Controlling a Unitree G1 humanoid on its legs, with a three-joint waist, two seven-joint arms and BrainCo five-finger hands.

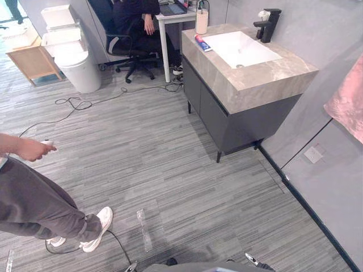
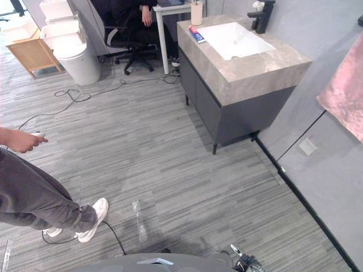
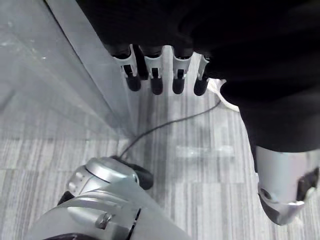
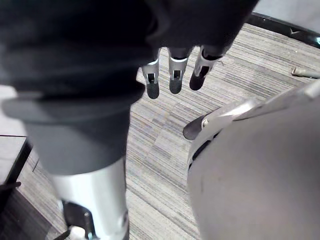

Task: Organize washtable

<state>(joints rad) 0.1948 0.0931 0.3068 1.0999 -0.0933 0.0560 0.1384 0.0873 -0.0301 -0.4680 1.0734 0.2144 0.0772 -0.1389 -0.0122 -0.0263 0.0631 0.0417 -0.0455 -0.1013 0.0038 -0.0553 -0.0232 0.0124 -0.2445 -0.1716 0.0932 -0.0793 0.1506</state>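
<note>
The washtable (image 1: 266, 71) is a dark cabinet with a marble top, standing against the right wall some way ahead of me. Set into the top is a white sink (image 1: 241, 48) with a black faucet (image 1: 266, 25) behind it. A red, white and blue toothpaste tube (image 1: 203, 43) lies on the counter left of the sink. At the far left corner stands a beige cup (image 1: 202, 21) with a brush in it. My left hand (image 3: 156, 77) hangs over the floor with straight fingers and holds nothing. My right hand (image 4: 172, 75) hangs the same way, also holding nothing.
A person (image 1: 28, 198) stands at the left on the striped grey floor, holding a small controller. Another person sits on an office chair (image 1: 133, 54) by a white desk. A white toilet (image 1: 76, 62), a wooden crate (image 1: 34, 59), floor cables (image 1: 79, 103) and a pink towel (image 1: 346, 102) are around.
</note>
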